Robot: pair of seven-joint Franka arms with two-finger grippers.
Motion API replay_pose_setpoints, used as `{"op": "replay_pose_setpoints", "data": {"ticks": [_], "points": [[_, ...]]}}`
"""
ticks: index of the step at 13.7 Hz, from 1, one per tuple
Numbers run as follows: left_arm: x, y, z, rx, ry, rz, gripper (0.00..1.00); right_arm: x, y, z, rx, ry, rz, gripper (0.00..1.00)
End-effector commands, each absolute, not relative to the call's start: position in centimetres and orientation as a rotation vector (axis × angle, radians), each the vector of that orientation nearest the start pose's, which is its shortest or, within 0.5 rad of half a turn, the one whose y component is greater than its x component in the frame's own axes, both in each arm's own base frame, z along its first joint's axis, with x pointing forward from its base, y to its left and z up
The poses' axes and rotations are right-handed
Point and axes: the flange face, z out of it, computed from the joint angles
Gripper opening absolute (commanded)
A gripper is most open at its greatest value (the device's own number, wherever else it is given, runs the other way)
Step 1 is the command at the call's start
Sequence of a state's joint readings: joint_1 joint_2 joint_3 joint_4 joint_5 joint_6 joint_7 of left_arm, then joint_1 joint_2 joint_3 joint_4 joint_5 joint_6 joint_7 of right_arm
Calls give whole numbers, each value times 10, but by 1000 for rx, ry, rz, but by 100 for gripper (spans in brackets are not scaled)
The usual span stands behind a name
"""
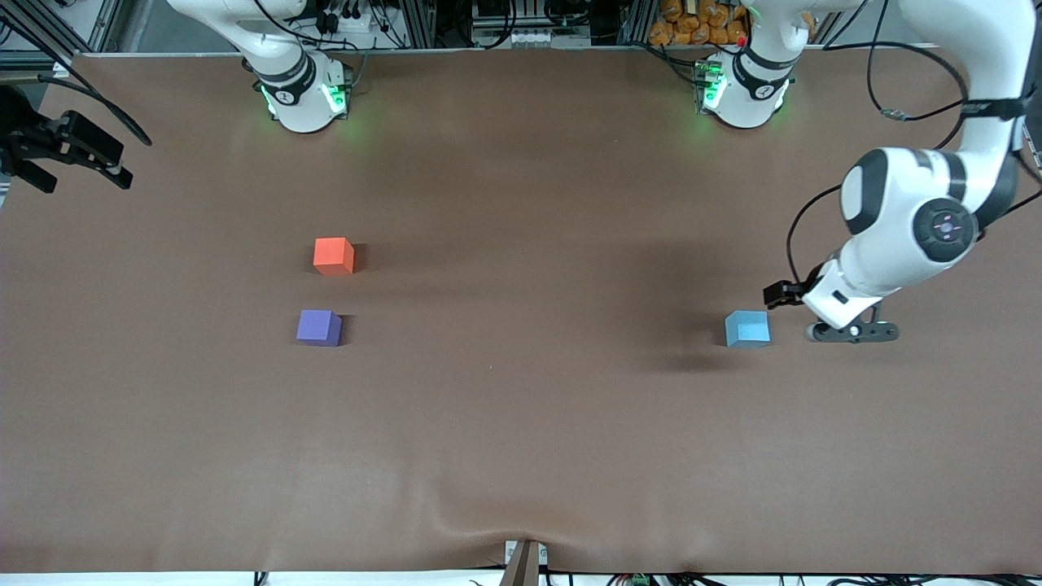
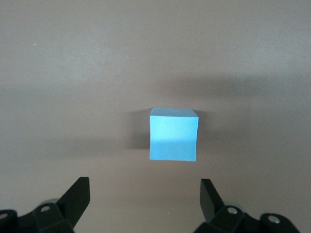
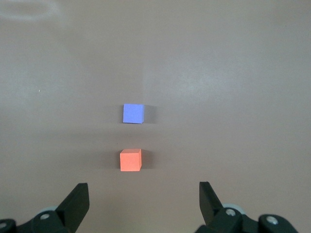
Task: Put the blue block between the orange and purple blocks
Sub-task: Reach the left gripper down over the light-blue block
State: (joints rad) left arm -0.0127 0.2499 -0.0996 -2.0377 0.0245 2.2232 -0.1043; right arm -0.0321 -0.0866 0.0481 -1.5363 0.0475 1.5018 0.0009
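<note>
Blue block [image 1: 747,330] sits on the bench [image 1: 521,423] toward the left arm's end, just beside the released left tool [image 2: 145,196]. Orange block [image 1: 334,255] and purple block [image 1: 318,327] sit near each other, well apart from it. Right tool [image 3: 144,198] waits, released.

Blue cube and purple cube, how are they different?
The light sky-blue matte cube is paler than the dark violet matte cube. Blue sits alone toward the left arm's end by the open left claw; purple sits beside the orange-red matte cube. Both look equal-sized.
</note>
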Motion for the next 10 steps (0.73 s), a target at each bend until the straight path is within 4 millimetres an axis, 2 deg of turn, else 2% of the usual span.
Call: {"op": "replay_pose_setpoints", "data": {"ticks": [1,6,10], "points": [[582,-69,292,-3144,18,66,100,521,17,684,-3088,-6,-84,100],[582,-85,253,-3165,-38,40,100,520,16,684,-3088,-4,-74,100],[581,-88,227,-3174,-44,44,100,521,9,683,-3086,10,-73,100]]}}
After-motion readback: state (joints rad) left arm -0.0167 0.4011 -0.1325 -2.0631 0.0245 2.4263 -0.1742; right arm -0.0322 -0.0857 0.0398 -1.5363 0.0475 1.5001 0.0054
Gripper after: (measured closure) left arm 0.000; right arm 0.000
